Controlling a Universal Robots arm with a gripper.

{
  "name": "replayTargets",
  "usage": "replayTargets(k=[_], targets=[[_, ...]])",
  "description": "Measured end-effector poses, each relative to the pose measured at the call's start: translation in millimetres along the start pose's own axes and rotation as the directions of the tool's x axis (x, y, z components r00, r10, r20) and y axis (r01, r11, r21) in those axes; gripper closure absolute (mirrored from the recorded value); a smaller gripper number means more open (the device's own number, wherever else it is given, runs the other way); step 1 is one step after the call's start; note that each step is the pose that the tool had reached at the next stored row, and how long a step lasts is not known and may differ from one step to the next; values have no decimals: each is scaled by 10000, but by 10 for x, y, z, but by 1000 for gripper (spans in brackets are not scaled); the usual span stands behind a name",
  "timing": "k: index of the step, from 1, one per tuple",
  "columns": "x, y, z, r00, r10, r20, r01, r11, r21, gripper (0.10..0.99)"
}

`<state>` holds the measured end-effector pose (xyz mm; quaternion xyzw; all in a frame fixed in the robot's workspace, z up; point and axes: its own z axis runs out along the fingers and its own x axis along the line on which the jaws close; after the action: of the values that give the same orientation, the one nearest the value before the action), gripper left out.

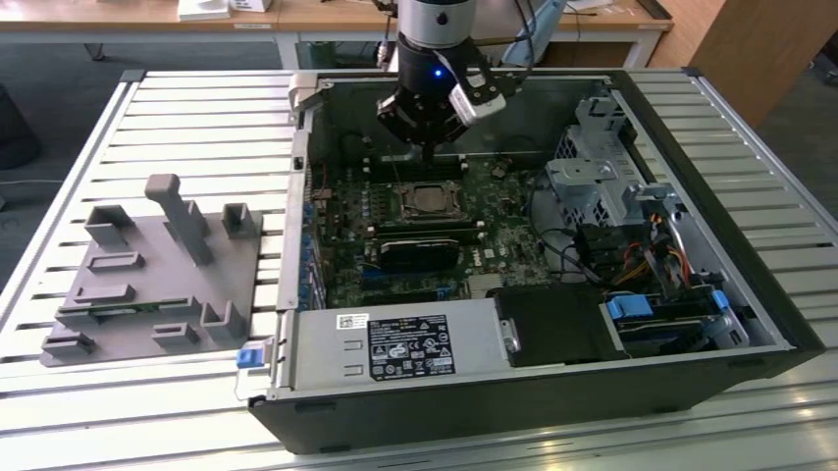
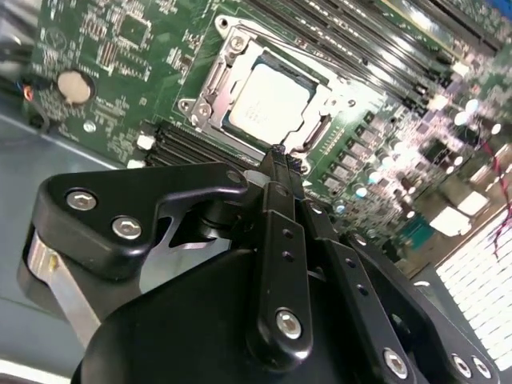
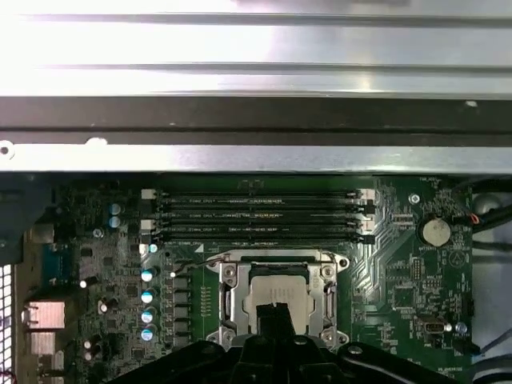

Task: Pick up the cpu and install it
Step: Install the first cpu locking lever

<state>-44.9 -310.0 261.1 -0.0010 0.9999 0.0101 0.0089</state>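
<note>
We found the cpu (image 2: 265, 102) already lying in the socket (image 2: 206, 85) on the motherboard (image 2: 112, 64), roughly in the middle of the board inside the open computer case (image 1: 733, 245). Its silvery top showed square within the metal frame in both wrist views. The gripper (image 2: 276, 160) hung just above the socket's near edge, with its fingers brought together into one narrow black tip and nothing held between them. In the exterior view the arm stood over the case's far wall, tip pointing down at the board.

We judged the placing step to be done, and the work at the stage of seating or release. Whether the chip sat fully flat we could not tell. Any further move here would call for care: the closed tip was close to the chip and the frame. The grey tray (image 1: 144, 285) lay on the slatted table (image 1: 78, 147) beside the case.
</note>
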Motion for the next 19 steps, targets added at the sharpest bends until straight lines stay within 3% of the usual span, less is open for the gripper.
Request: replayTargets(k=[6, 13, 16, 19], targets=[[0, 0, 9, 9940, -1094, -22, 1094, 9940, -20, 980], [11, -1, 18, 9743, -2251, -40, 2250, 9743, -45, 980], [81, 3, 22, 9760, -2176, -36, 2175, 9760, -44, 980], [90, 3, 29, 9836, -1802, -31, 1801, 9836, -34, 980]])
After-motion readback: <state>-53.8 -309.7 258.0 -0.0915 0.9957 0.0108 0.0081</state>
